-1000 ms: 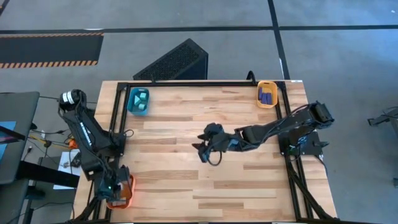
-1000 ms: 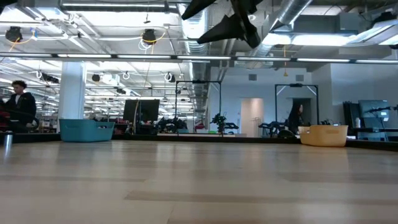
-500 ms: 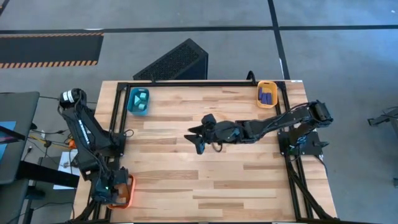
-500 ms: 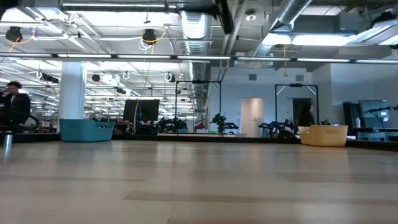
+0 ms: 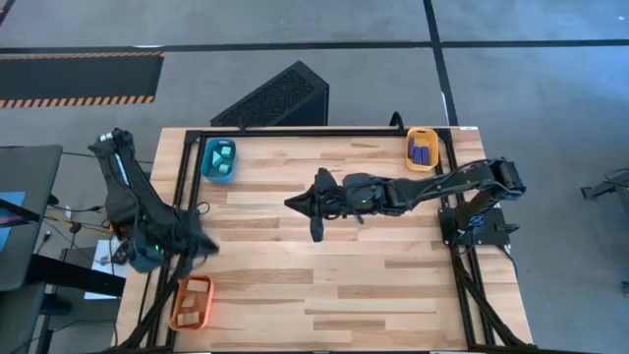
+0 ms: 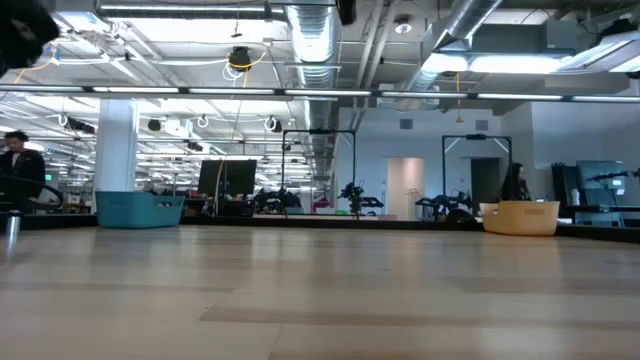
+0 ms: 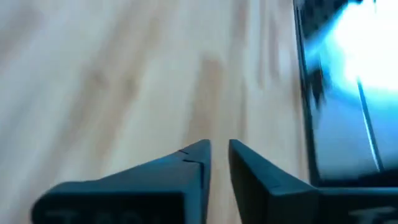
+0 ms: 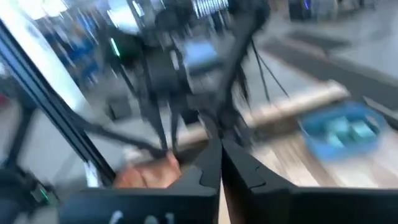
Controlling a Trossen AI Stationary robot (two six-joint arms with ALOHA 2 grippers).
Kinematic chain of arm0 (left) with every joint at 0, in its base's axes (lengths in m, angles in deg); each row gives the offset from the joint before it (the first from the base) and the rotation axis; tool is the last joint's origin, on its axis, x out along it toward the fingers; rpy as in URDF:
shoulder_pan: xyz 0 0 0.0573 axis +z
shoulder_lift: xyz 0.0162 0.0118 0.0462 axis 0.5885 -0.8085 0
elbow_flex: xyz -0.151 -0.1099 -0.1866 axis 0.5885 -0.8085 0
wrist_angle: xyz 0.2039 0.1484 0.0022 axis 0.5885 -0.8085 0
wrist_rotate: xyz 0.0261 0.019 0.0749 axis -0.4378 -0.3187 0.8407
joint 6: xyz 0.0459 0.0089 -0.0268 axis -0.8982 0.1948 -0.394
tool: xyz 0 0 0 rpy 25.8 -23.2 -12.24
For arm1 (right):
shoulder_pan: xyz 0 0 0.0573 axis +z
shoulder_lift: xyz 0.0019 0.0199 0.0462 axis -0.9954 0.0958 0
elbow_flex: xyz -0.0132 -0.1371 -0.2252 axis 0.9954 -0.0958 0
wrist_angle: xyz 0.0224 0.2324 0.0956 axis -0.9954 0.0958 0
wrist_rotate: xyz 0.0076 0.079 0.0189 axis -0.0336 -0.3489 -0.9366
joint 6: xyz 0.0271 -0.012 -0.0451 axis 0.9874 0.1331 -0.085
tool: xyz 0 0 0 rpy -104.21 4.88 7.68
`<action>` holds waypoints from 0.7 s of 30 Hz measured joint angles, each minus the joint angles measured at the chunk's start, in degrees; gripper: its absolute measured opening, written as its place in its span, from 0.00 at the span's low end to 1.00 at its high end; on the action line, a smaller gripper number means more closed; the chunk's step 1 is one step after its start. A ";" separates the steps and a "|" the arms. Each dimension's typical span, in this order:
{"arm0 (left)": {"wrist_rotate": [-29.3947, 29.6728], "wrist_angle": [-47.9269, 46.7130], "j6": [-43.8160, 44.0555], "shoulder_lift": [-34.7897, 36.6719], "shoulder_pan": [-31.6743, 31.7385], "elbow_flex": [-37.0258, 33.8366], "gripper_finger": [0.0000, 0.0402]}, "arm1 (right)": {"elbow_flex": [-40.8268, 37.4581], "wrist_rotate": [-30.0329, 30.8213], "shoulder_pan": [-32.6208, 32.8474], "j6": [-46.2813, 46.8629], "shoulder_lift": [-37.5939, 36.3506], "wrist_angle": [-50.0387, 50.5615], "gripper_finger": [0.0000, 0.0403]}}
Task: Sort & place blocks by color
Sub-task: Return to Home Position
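Your blocks (image 5: 421, 151) lie sorted in the teal tray (image 5: 205, 163) upper left, the yellow-orange tray (image 5: 433, 147) upper right and the orange tray (image 5: 178, 313) lower left of the table (image 5: 324, 285). The left gripper (image 7: 219, 155) is still closing, the right gripper (image 8: 219, 158) is pressed together, and both are empty. Sorting looks finished, so next fold both arms home.

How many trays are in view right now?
3: teal tray at the far left corner, yellow-orange tray at the far right corner, orange tray at the near left edge.
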 joint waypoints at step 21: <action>1.68 40.62 -60.62 8.27 22.72 -6.49 0.00 | -4.70 -10.47 6.63 -22.67 -9.91 6.99 0.01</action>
